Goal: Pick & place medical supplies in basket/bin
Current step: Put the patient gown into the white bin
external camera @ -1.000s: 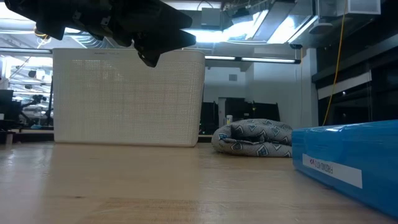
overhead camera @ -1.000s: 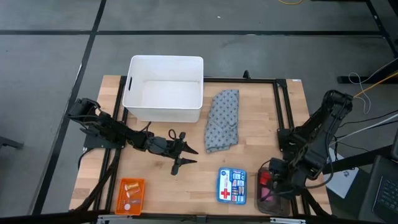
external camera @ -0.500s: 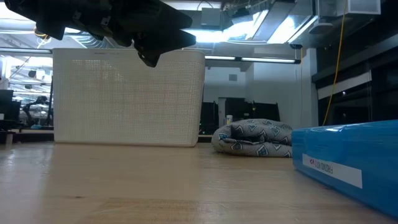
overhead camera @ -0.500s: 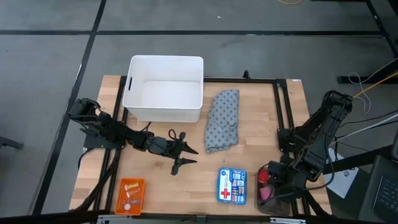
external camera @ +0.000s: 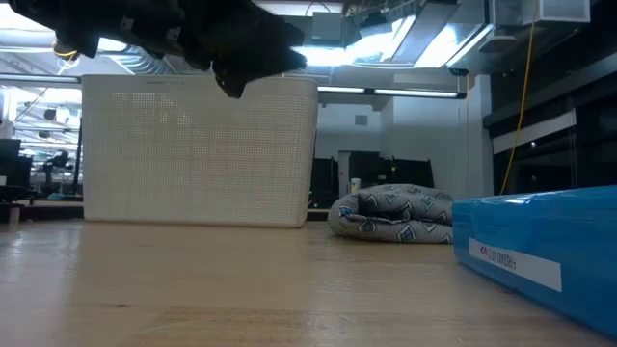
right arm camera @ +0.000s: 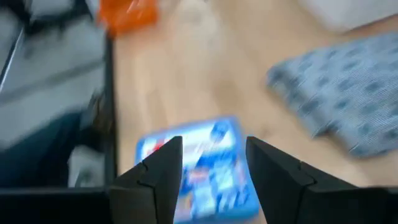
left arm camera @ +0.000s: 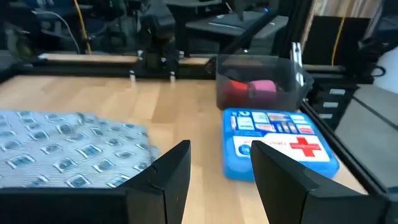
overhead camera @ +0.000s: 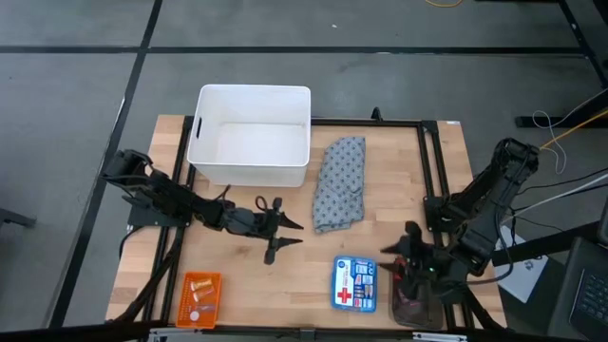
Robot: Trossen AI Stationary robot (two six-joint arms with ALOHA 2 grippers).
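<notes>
The grey-blue patterned cloth (overhead camera: 340, 182) lies folded flat on the table right of the white basket (overhead camera: 251, 135); it also shows in the low view (external camera: 390, 214). Red and pink pieces (left arm camera: 252, 88) sit in a clear container (overhead camera: 416, 304) at the near right corner. Tan vials lie in an orange tray (overhead camera: 200, 298) near the left. My left gripper (overhead camera: 288, 236) hovers open above the table's middle, left of the cloth (left arm camera: 62, 149). My right gripper (overhead camera: 397, 243) is open above the container's far edge, pointing left over the blue first-aid box (right arm camera: 199, 168).
A blue first-aid box (overhead camera: 353, 283) lies flat beside the clear container, low and wide in the low view (external camera: 540, 251). Black rails (overhead camera: 432, 171) frame the table's far and side edges. Bare wood lies between the left gripper and the orange tray.
My right gripper has risen out of the clear container at the near right corner, swung toward the table's left and far side, and tipped so its fingers point across the first-aid box. The container's pieces stay where they were. The left arm has barely moved.
</notes>
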